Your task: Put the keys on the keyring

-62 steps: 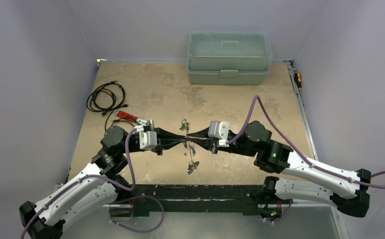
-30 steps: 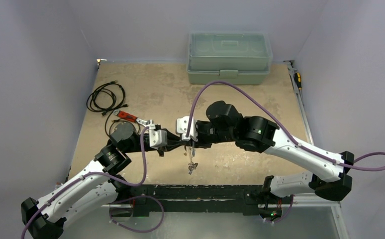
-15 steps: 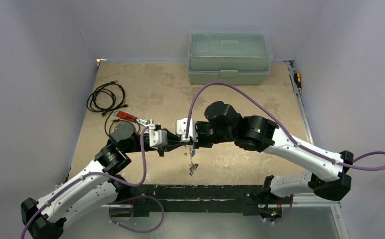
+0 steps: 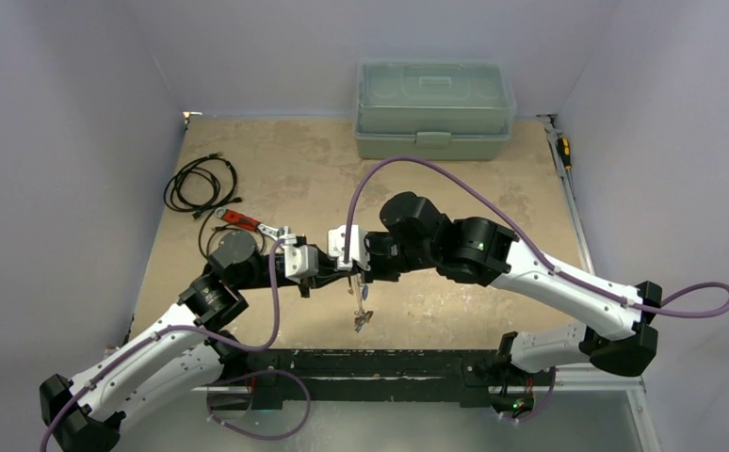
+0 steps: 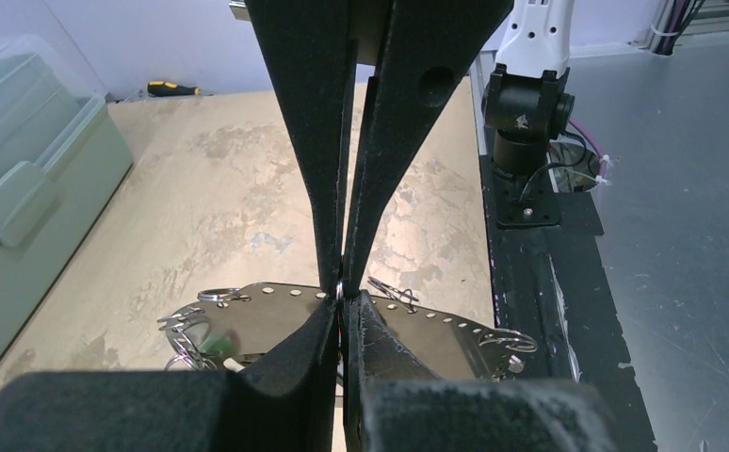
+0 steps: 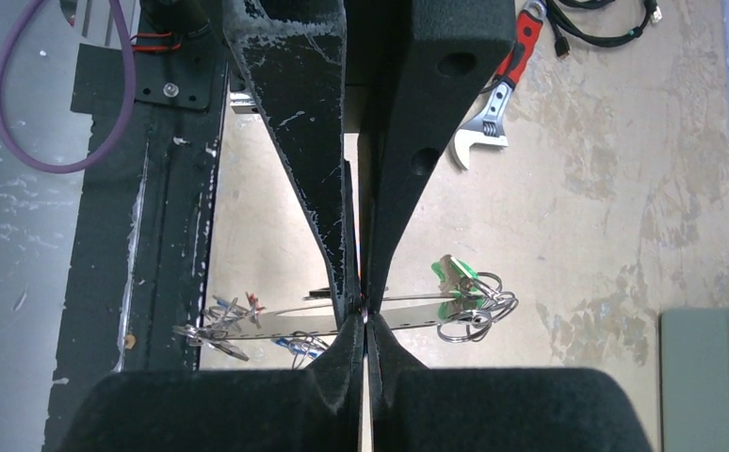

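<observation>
Several keys (image 6: 455,274) are strung beside the left gripper (image 5: 342,298) and right gripper (image 6: 363,316), both clamped on the keyring (image 6: 417,309); none is seen loose.

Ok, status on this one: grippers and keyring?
Left gripper shut on keyring. Right gripper shut on it, opposite. Keys hang from it. Nothing in the way.

The stained tabletop (image 4: 295,179) bears a green toolbox (image 4: 434,108) at its far edge. At left — a coiled black cable (image 4: 205,184), a red-handled wrench (image 4: 240,218) beside it.
</observation>
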Tool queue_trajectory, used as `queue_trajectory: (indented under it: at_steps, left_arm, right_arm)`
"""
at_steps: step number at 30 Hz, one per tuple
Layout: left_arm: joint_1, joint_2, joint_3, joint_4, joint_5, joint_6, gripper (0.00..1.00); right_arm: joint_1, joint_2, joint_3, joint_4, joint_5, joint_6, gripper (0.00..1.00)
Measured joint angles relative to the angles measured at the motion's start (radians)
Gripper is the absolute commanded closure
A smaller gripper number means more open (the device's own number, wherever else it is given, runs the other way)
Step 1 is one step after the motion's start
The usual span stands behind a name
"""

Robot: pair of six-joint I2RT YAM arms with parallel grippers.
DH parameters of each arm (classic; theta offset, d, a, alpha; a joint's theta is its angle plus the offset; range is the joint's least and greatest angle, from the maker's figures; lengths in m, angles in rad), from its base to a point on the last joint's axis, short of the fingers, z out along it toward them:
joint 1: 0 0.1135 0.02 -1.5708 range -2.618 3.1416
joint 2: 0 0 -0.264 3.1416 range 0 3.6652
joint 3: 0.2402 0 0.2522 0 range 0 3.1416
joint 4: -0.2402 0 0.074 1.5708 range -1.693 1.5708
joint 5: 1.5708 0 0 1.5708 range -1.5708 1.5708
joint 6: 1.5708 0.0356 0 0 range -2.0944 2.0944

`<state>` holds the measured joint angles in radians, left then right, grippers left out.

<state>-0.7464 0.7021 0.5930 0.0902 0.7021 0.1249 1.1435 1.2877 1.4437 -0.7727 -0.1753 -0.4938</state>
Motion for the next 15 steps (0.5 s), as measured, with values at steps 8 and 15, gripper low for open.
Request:
queue_trajectory:
  at_steps: [8, 15]
  left_arm:
    - [0.0, -0.022, 0.0, -0.002, -0.011, 0.005, 0.63]
    - [0.0, -0.077, 0.0, 0.065, -0.018, 0.01, 0.68]
  right_arm:
    - [0.0, -0.08, -0.121, 0.158, 0.018, 0.023, 1.0]
    - [0.0, -0.222, -0.29, 0.361, 0.038, 0.068, 1.0]
